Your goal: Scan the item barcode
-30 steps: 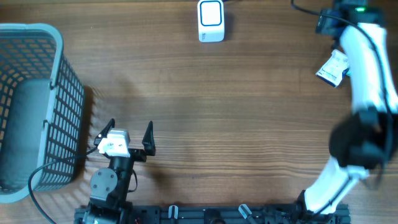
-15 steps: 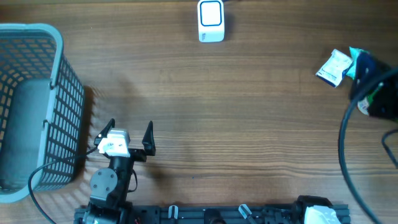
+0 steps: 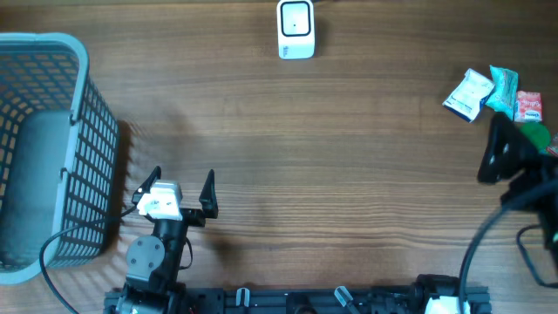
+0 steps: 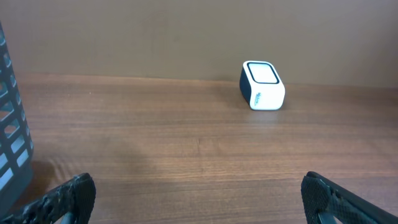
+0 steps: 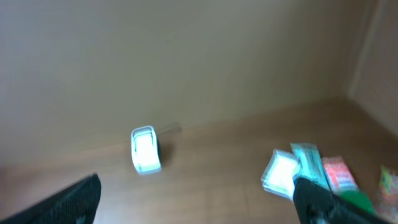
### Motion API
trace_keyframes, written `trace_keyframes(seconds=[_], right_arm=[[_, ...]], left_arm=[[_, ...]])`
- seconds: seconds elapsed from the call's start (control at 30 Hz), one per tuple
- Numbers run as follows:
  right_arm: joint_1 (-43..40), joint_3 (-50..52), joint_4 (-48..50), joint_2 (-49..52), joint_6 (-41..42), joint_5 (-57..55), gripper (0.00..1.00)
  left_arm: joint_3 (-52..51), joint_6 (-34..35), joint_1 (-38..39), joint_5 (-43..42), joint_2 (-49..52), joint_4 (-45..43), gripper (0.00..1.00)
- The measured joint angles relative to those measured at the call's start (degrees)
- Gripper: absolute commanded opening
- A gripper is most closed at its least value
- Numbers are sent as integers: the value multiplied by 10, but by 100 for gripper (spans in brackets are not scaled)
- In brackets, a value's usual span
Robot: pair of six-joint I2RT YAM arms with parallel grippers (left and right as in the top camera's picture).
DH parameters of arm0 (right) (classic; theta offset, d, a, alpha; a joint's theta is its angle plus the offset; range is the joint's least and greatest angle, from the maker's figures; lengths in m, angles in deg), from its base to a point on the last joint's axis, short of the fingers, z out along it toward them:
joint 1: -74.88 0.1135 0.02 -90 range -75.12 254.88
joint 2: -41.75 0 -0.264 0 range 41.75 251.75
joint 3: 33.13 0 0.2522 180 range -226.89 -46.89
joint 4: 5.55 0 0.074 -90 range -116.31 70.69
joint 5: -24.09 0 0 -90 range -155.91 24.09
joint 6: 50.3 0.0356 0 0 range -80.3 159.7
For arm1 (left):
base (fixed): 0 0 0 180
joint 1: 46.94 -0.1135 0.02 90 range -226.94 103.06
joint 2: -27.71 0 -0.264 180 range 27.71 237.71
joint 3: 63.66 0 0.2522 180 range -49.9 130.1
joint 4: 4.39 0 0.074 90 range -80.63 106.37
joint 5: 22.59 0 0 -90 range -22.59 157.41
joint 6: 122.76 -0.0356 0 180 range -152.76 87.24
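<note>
Though the scanner (image 4: 262, 85) bears side print, it seems illegible.

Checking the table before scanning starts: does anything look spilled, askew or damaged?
Nothing stands out. The scanner sits upright at the far edge, the packets lie clustered on the right, and the basket stands on the left.

The view is blurred. A white scanner (image 5: 146, 150) stands on the wooden table (image 5: 211, 186), left of centre. At lower right a white packet (image 5: 281, 174), a teal packet (image 5: 308, 162) and a red packet (image 5: 339, 176) lie side by side. The right gripper (image 5: 198, 202) shows dark fingertips (image 5: 74, 200) wide apart in the bottom corners.
</note>
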Motion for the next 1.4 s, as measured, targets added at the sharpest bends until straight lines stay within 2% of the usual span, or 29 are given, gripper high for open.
trace_keyframes(seconds=[0.1,0.3,0.43,0.67,0.83,1.03,1.4], right_arm=[[18,155,105,-109,2,3,100],[21,496,404,-285,7,44,100],[23,654,583,-345,6,80,100],[25,818,729,-425,-2,84,100],[42,885,733,-427,-38,82,100],[42,895,595,-428,-65,75,100],[52,895,596,-428,-67,73,100]], left_arm=[[0,0,0,0,0,0,100],[0,0,0,0,0,0,100],[0,0,0,0,0,0,100],[0,0,0,0,0,0,100],[0,0,0,0,0,0,100],[0,0,0,0,0,0,100],[0,0,0,0,0,0,100]])
